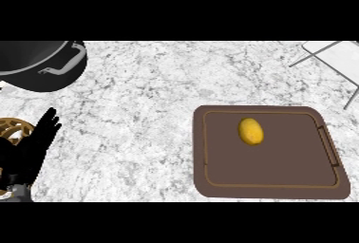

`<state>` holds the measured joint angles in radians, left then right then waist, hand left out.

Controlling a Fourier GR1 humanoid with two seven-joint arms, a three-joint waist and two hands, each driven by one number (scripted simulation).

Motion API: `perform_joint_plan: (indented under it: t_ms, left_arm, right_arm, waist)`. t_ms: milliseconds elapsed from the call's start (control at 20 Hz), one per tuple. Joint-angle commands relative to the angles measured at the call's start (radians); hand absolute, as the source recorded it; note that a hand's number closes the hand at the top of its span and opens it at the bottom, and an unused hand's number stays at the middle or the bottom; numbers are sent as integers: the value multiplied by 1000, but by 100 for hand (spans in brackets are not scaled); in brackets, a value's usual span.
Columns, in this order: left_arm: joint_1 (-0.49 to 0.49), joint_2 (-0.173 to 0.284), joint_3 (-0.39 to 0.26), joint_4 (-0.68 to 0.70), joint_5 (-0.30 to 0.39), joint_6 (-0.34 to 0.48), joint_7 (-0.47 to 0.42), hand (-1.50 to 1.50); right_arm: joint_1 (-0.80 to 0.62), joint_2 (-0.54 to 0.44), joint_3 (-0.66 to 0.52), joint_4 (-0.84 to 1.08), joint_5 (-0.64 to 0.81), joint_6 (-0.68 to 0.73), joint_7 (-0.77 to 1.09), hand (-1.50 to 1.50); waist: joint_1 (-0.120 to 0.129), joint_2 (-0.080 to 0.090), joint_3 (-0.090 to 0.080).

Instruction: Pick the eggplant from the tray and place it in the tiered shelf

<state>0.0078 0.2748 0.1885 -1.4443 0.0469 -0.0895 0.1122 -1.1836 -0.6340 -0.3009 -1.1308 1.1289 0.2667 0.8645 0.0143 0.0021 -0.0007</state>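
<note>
A brown tray (280,180) lies on the marble counter at the lower right. On its upper left part rests a small yellow-orange oval item (251,131), the only thing in the tray; it does not look like a purple eggplant. The tiered shelf (335,56) shows as white panels on a grey wire frame at the top right corner. My left hand (29,152) stands at the left edge, fingers straight and pointing up, holding nothing, far from the tray. My right hand is out of sight.
A large black pot with a grey handle (41,64) sits at the top left. A round wicker basket (13,130) peeks out behind my left hand at the left edge. Bare marble counter lies between the hand and the tray.
</note>
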Motion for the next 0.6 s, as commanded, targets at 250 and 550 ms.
perform_joint_plan:
  t_ms: [250, 550]
  left_arm:
    - [-7, -25, -20, -28, -15, 11, 47, 0]
    - [-69, 1, 2, 31, -20, -1, 16, 0]
  right_arm:
    - [-10, -61, 6, 297, 66, -183, -103, 150]
    - [-13, -104, -78, 481, 29, -366, -203, 150]
  waist:
    - [7, 4, 1]
    - [10, 9, 1]
